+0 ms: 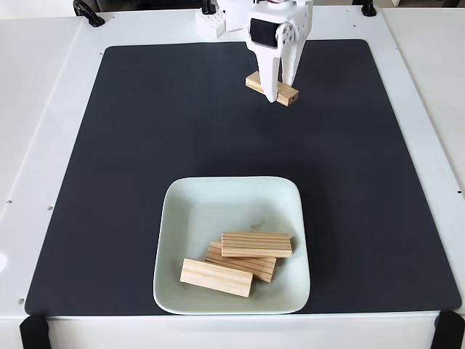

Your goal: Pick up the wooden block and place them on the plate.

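At the far side of the black mat, a pale wooden block (253, 82) lies slantwise under my white gripper (280, 90). One finger comes down in front of the block's middle and the other stands behind it, so the jaws are closed to the block's width. I cannot tell whether the block rests on the mat or is just off it. The mint-green plate (218, 207) sits near the front edge and holds three more blocks: one on top (256, 244), one beneath it (247, 266) and one at the front left (216, 277).
The black mat (145, 145) covers most of the white table (43, 109). Black clamps sit at the front corners (33, 331) and at the back edge (87, 13). The arm's white base (214, 22) stands at the back centre.
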You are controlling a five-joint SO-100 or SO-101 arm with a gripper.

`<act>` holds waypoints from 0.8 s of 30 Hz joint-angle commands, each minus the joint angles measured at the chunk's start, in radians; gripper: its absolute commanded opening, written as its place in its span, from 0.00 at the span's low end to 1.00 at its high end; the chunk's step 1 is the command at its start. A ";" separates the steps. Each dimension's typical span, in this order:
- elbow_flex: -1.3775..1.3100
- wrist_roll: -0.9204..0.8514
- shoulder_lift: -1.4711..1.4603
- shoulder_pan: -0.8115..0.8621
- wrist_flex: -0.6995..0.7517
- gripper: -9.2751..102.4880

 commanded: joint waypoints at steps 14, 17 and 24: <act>-0.449 -0.928 -0.015 0.212 -0.003 0.08; -0.614 -0.985 -0.149 0.222 -0.003 0.08; -0.914 -1.124 -0.462 0.224 0.198 0.08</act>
